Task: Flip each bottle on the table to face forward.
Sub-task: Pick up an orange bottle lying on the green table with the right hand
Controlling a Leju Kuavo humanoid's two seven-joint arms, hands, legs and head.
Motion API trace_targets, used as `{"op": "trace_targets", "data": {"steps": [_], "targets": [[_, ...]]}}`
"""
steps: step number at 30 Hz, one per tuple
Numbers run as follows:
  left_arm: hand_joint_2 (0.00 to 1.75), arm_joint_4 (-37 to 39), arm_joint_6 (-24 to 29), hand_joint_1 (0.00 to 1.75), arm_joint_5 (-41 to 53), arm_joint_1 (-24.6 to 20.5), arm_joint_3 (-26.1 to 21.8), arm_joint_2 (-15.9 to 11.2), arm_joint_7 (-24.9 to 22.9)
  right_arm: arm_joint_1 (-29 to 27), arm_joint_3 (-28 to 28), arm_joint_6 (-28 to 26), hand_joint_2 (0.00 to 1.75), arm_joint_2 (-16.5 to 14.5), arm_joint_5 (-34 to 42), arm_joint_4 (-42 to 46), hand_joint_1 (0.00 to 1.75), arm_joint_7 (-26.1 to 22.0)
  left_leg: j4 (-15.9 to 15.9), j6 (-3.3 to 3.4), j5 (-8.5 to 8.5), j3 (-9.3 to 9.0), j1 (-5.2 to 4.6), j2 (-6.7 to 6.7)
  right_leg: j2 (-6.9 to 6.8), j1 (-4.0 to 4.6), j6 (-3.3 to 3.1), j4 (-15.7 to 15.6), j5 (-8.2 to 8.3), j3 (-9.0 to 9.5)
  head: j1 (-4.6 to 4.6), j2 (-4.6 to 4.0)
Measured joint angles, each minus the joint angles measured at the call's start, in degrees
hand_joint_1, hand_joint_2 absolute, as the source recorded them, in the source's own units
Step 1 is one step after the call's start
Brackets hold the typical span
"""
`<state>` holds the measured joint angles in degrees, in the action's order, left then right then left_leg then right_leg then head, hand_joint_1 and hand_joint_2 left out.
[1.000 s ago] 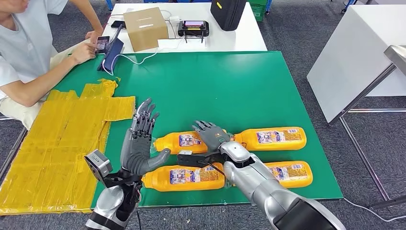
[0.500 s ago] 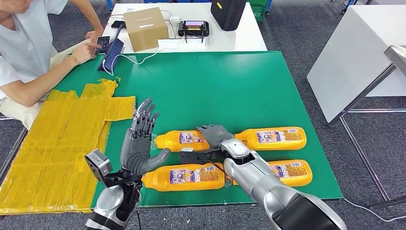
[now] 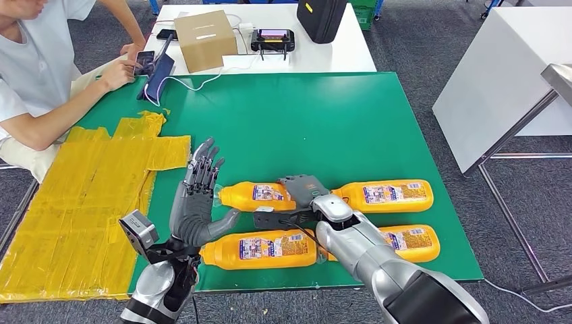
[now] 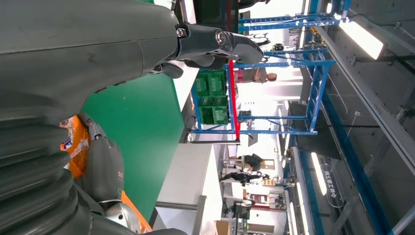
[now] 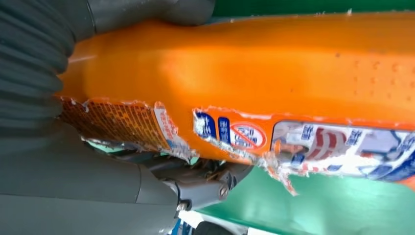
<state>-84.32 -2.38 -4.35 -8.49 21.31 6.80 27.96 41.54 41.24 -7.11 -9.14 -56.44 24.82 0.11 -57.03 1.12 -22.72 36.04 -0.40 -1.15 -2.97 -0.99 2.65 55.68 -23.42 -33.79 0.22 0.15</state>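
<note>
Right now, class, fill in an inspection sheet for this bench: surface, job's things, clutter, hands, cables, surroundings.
Surface: green table mat, with crinkled yellow plastic sheeting on its left side.
Job's things: four orange plastic bottles lying on their sides; rear left bottle, rear right bottle, front left bottle, front right bottle.
Clutter: cardboard box, black case.
Hands: left hand raised, fingers spread; right hand grips the rear left bottle.
Cables: white cable.
Surroundings: seated person, white tables, grey carpet.

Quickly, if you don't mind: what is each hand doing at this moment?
Left hand: open, fingers spread, holding nothing.
Right hand: closed around the back-left orange bottle lying on the green table.
</note>
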Motion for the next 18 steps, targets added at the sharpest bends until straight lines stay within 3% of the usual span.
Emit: {"op": "trace_targets", "data": {"steps": [3, 6, 11, 18], "targets": [[1.75, 0.0, 0.0, 0.0, 0.0, 0.1, 0.0, 0.0, 0.0, -0.4, -0.3, -3.9, 1.75, 0.1, 0.4, 0.1, 1.75, 0.0, 0.0, 0.0, 0.0, 0.0, 0.0, 0.0, 0.0, 0.0, 0.0, 0.0, 0.0, 0.0, 0.01, 0.0], [1.75, -0.6, 0.4, 0.0, 0.1, 0.7, 0.0, 0.0, 0.0, -1.5, -1.9, -12.2, 1.75, 0.7, 1.8, 1.2, 1.75, -0.5, 0.0, 0.0, 0.0, 0.01, 0.0, 0.01, -0.01, 0.0, 0.01, 0.0, 0.01, 0.0, 0.01, 0.0], [1.75, -1.6, 1.5, 0.0, 1.1, 1.8, -0.2, 0.0, -0.1, -5.3, -10.3, -24.0, 1.75, 1.9, 9.2, 9.1, 1.75, -5.0, 0.0, 0.01, 0.0, 0.02, -0.01, 0.03, -0.03, -0.01, 0.01, 0.0, 0.0, 0.0, 0.0, 0.0], [1.75, -1.6, 2.3, 0.0, 1.8, 2.4, -0.3, 0.0, -0.1, -10.2, -20.7, -26.0, 1.75, 2.7, 15.5, 19.1, 1.75, -9.4, 0.0, 0.0, -0.01, 0.02, -0.01, 0.03, -0.01, 0.0, 0.01, 0.0, 0.01, 0.0, 0.0, 0.01]]}}
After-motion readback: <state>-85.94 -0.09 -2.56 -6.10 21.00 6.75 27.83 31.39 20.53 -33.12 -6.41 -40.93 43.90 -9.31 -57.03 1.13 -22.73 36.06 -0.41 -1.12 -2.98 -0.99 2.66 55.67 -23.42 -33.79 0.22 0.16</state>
